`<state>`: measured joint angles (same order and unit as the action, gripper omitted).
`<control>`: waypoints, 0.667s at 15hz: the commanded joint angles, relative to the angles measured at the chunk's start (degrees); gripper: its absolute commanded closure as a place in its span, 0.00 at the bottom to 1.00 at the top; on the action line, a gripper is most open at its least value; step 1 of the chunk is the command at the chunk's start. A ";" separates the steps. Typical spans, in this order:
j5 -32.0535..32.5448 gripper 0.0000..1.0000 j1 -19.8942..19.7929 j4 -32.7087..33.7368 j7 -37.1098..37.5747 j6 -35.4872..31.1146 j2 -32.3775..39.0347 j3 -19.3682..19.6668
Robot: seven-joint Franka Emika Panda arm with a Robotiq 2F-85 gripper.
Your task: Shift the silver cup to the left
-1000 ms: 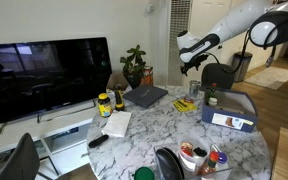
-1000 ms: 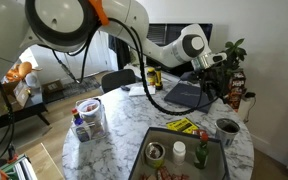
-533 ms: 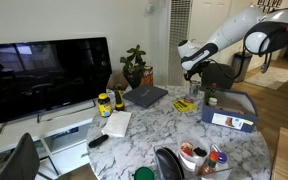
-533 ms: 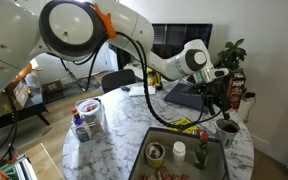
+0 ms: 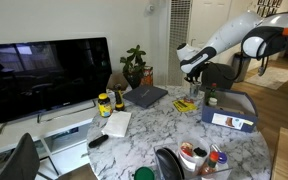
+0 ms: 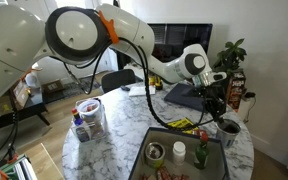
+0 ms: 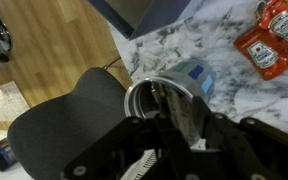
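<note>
The silver cup stands at the marble table's edge, its shiny rim seen from above in the wrist view. My gripper has come down on it, one dark finger inside the cup and the other outside, closed in on its wall. In both exterior views the gripper hangs right over the cup, whose rim stays mostly in view in the second.
Red ketchup packets and a yellow pack lie by the cup. A black chair stands below the table edge. A laptop, a blue bin, a yellow-labelled jar and a plant share the table.
The arm has come down onto the silver cup, and the jaws have narrowed from wide open onto its wall.
</note>
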<state>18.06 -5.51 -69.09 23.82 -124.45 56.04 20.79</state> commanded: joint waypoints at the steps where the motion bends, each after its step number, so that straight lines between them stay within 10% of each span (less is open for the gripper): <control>1: 0.63 0.78 -0.16 2.24 -1.58 2.24 2.05 -0.02; 2: 0.56 0.57 -0.14 1.91 -1.79 2.26 1.73 -0.11; 10: 0.61 0.07 -0.57 -0.95 -3.22 0.09 -4.18 -0.44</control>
<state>18.11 -5.66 -68.45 22.32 -124.03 53.16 20.92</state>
